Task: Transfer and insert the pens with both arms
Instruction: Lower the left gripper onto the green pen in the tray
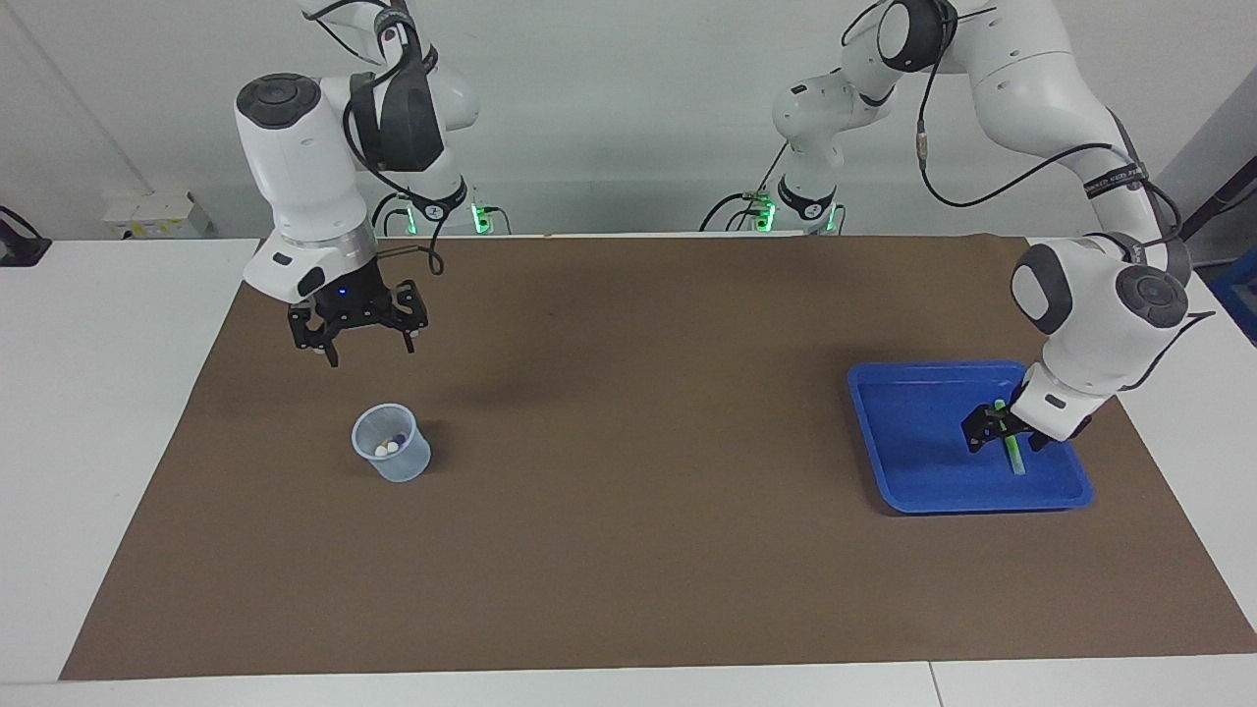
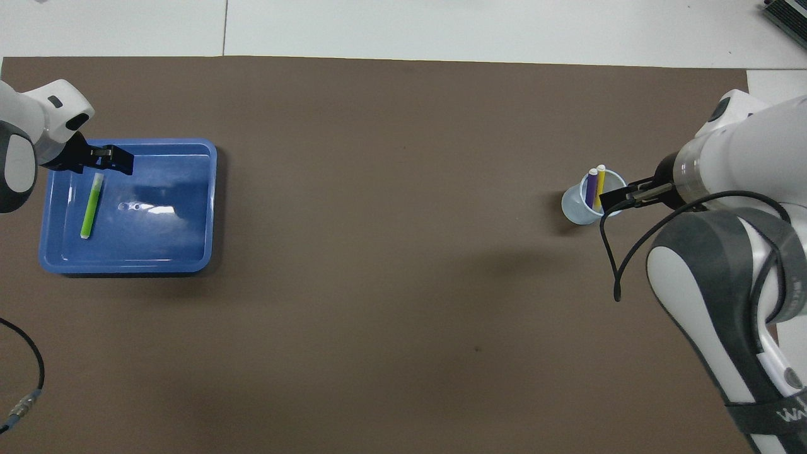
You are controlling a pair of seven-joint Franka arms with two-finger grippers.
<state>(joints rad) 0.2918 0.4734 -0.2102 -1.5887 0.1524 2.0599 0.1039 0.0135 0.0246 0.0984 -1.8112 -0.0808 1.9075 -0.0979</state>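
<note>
**Left gripper low over the green pen; right gripper raised above the brown mat**

The left gripper (image 1: pixel 1002 439) is low over the blue tray (image 1: pixel 908 432), its fingers spread to either side of the upper part of the green pen (image 1: pixel 1010 444), which lies flat on the tray floor toward the tray's edge at the left arm's end of the table. The fingers do not touch the pen. In the overhead view the left gripper (image 2: pixel 104 161) sits over the pen's farther end, and the green pen (image 2: pixel 91 208) runs back toward the robots.

The right gripper (image 1: pixel 358 334) hangs in the air over the brown mat (image 1: pixel 628 550), its fingers spread and holding nothing. The translucent cup (image 1: pixel 393 457) stands on the mat at the right arm's end of the table. The purple pen (image 2: pixel 591 187) and the yellow pen (image 2: pixel 599 185) stand in it side by side, pale ends up.
</note>
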